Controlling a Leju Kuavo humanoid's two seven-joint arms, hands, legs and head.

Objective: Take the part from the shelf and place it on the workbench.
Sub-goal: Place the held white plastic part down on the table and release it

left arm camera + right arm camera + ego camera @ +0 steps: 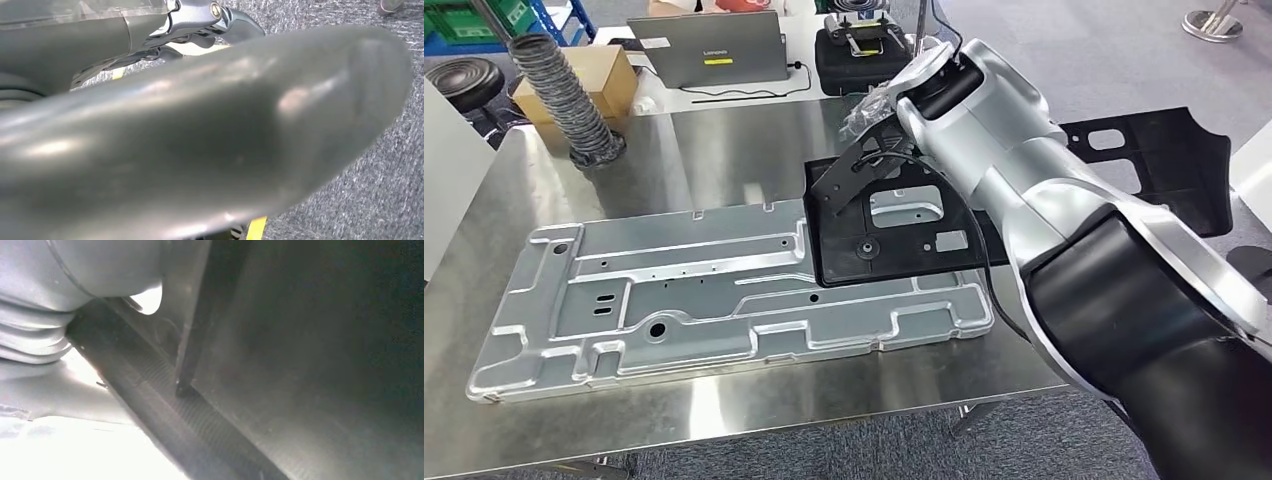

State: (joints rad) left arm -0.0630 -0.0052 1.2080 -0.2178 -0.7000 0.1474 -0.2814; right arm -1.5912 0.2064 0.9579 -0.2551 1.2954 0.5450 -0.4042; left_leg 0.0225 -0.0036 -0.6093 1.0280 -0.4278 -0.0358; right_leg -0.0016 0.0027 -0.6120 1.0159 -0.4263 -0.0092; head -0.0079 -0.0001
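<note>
Resting across the steel counter [724,130] and overlapping the right end of a big stamped metal panel [724,290], the black plastic part [894,235], probably light, stiff and slick, is being gripped at its far raised edge by the right hand [879,105].

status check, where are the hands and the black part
Right hand gripping black part at its upper edge, part over the metal panel on workbench. Left hand hanging above floor, state unclear. Nothing blocking.
</note>
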